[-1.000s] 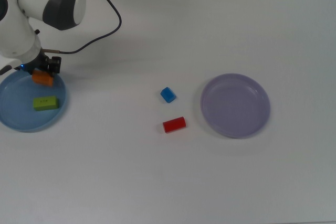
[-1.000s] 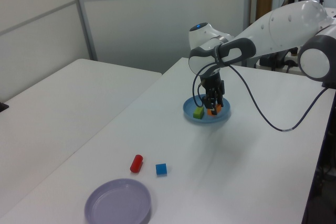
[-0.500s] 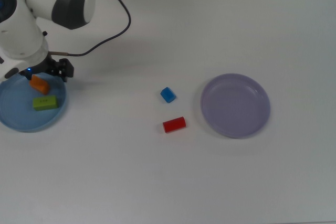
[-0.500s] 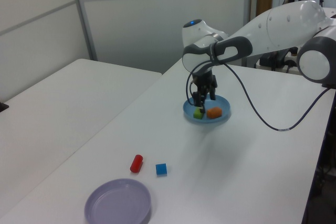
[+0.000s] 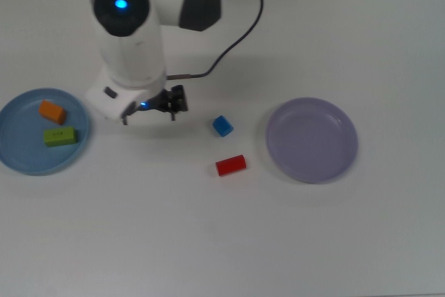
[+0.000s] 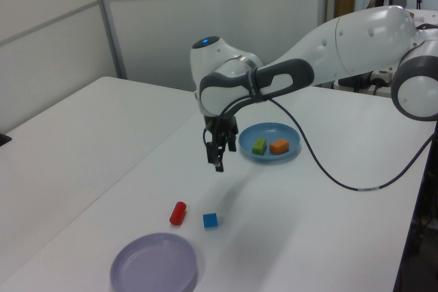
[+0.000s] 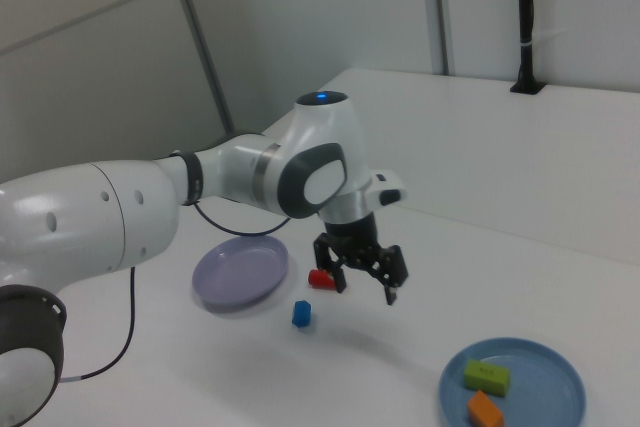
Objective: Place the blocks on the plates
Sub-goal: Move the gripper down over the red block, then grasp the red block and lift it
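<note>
Step in hand: fetching the small red block (image 5: 222, 126). Black two-finger gripper (image 7: 366, 277): spread, empty, aloft. Next: descend over block, close.

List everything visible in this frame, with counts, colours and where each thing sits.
Blue plate: 1, light blue, at the top view's left.
Orange block: 1, orange, on the blue plate.
Green block: 1, lime green, on the blue plate beside the orange one.
Lavender plate: 1, pale lavender, at the top view's right, holding nothing.
Blue cube: 1, blue, on the table between the plates.
Red block: 1, red, on the table near the blue cube.
Table: 1, white.
Arm: 1, white and grey.
Hand: 1, black, open, empty, above the table.
</note>
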